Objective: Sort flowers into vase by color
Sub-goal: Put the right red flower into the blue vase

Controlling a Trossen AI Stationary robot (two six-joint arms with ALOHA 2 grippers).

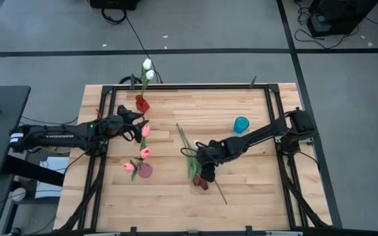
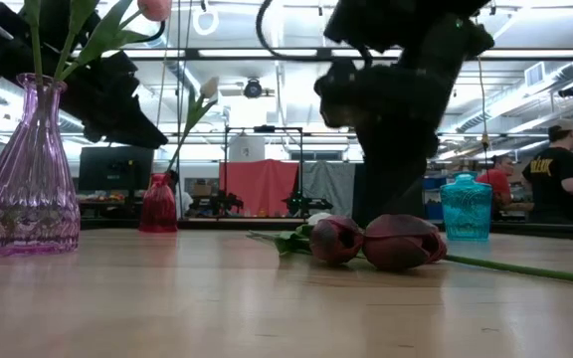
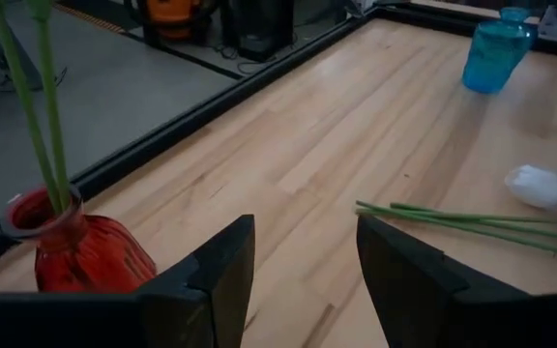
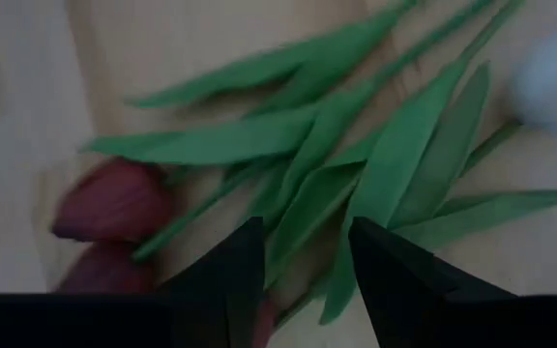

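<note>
Right gripper (image 1: 205, 159): fingers parted, hovering low over the loose flowers at mid-table; nothing held. In its wrist view the two dark wedge-shaped fingers (image 4: 222, 271) stood apart above long, flat, matte green leaves (image 4: 356, 164).

Maroon tulips (image 1: 201, 181): two smooth, rounded bud heads lay side by side on the wood, touching, thin green stems trailing away toward the back of the table.

White tulip (image 3: 537, 185): a pale bud lay among the loose stems, close by the right gripper.

Left gripper (image 1: 135, 124): fingers spread, empty, poised above the table between the red vase and the pink vase.

Red vase (image 1: 142, 103): ribbed translucent glass, bulbous with a narrow neck, near the back edge; it held two white tulips (image 1: 147, 69) on long stems leaning out past the table's edge.

Pink vase (image 2: 25, 171): fluted clear pink-violet glass, flared neck, toward the front left; it held pink tulips (image 1: 144, 141).

Teal vase (image 1: 241, 124): ribbed blue-green glass, well apart to the right, with no flower in it; the right arm passed just beside it.

Table (image 1: 254, 190): pale planked wood within a black frame.
</note>
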